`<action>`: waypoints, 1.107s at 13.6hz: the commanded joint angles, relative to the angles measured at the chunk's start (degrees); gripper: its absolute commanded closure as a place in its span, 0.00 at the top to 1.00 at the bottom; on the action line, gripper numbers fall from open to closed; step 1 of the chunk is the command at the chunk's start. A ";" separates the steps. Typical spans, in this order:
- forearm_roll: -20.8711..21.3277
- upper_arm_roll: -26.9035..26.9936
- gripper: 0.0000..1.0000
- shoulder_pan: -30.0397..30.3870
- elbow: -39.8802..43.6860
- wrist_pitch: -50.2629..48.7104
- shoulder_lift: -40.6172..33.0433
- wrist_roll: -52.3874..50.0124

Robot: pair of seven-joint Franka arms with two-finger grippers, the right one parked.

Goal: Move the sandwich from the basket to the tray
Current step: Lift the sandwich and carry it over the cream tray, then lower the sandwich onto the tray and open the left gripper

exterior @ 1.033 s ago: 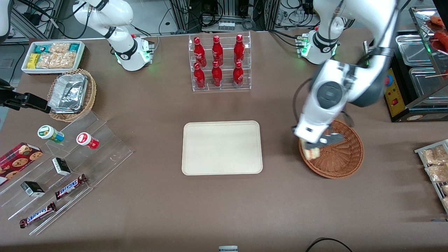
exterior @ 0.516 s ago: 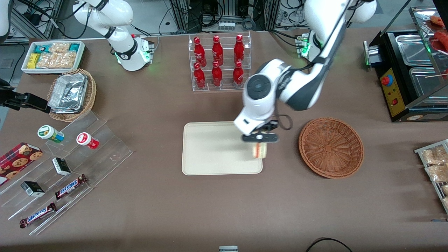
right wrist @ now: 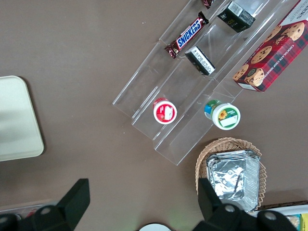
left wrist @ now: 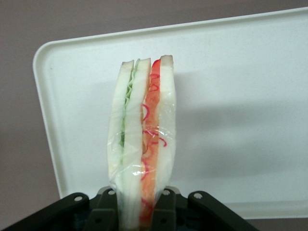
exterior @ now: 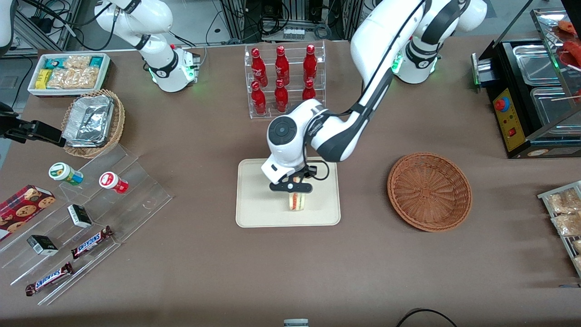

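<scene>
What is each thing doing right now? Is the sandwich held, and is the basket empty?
sandwich: wrapped in clear film, held on edge above the tray
gripper: shut on the sandwich, over the tray
tray: flat on the table, nothing lying on it yet
basket: empty, upright, beside the tray

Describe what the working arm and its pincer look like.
The arm has glossy white shells with dark grey joint bands and a round grey cap near the wrist. A thin black cable loops beside the wrist. The pincer is black, over the tray.

Brown-clothed table [exterior: 190, 281], cabling above.
</scene>
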 commanded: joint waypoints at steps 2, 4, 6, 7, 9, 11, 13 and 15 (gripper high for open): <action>-0.30 0.94 0.00 -0.74 5.06 -0.93 4.03 -1.12; -0.30 0.95 0.00 -0.74 4.97 -0.67 4.21 -1.12; -0.22 0.95 0.00 -0.74 4.97 -0.58 4.65 -1.03; -0.22 0.95 0.00 -0.74 4.80 -0.58 4.74 -1.12; -0.30 0.95 0.00 -0.74 4.44 0.56 5.17 -1.21; -0.30 0.95 0.00 -0.74 4.44 0.65 5.79 -1.12; -0.30 0.95 0.54 -0.74 4.44 0.65 5.88 -1.03; -0.04 0.95 1.00 -0.74 4.44 1.18 5.88 -0.94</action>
